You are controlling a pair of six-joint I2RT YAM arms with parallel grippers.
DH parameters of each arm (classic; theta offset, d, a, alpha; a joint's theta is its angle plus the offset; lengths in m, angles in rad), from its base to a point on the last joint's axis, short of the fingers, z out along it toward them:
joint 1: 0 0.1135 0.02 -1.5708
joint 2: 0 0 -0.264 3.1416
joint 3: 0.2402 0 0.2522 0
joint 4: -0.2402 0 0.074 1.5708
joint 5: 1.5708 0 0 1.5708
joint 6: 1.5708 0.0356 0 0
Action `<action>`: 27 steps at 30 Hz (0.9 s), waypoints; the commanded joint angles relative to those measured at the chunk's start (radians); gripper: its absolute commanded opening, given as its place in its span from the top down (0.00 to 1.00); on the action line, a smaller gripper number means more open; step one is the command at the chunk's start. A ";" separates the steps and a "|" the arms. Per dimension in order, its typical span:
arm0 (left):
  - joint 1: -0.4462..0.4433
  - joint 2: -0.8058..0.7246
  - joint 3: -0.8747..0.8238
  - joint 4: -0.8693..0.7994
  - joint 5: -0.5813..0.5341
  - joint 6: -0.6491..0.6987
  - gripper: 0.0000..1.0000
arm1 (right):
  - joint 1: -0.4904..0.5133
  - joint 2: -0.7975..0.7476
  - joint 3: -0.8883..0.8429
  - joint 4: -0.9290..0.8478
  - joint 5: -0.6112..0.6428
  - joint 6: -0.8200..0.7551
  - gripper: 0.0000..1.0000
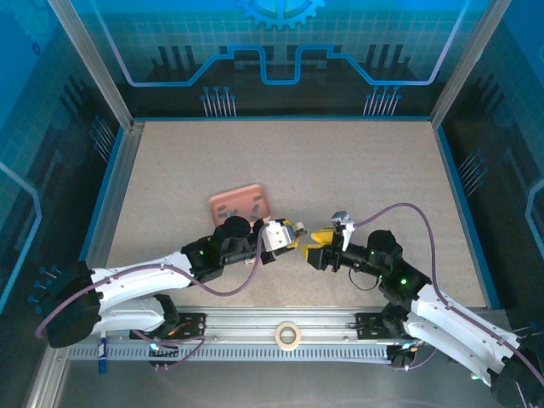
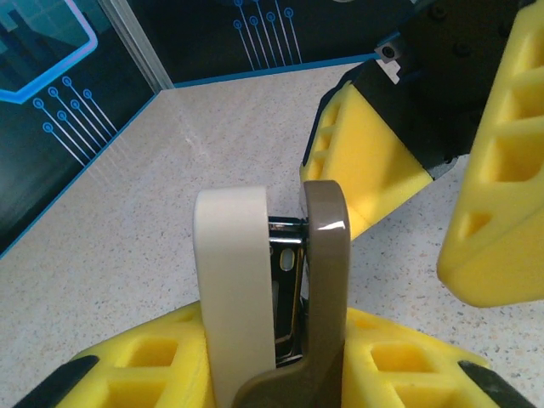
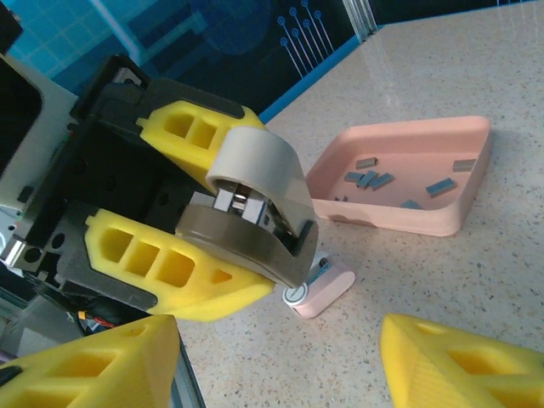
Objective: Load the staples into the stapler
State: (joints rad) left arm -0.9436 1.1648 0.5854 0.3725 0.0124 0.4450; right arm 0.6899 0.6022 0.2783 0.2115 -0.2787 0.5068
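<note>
Staples, tiny dark grey metal strips [image 3: 367,178], lie in the shallow pink plastic tray [image 3: 463,212] a little left of the speckled beige table's [image 1: 382,170] centre. The left gripper [image 1: 287,235] pinches the cream-and-taupe stapler [image 3: 255,174], which is hinged apart to expose the magazine. The right gripper [image 1: 319,246] faces it with its 2 jaws spread.

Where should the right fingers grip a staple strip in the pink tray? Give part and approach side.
Pick a staple strip lying apart from the cluster in the pink tray, pinching across its long edges. Come straight down: it lies flat on the tray floor, and the walls would likely block a sideways approach.
</note>
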 commanded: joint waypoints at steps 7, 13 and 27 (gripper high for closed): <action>0.000 0.001 0.008 0.020 -0.011 0.023 0.74 | 0.049 0.050 0.075 0.039 0.088 0.030 0.35; 0.000 0.008 0.019 0.008 -0.019 0.018 0.74 | 0.081 0.077 0.102 0.052 0.133 0.035 0.38; -0.007 0.032 0.050 -0.022 -0.034 0.015 0.74 | 0.110 0.117 0.102 0.098 0.222 0.070 0.49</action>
State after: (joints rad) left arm -0.9447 1.1877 0.5930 0.3485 -0.0113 0.4515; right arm 0.7853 0.7136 0.3557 0.2462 -0.0849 0.5606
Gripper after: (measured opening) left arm 0.323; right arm 0.513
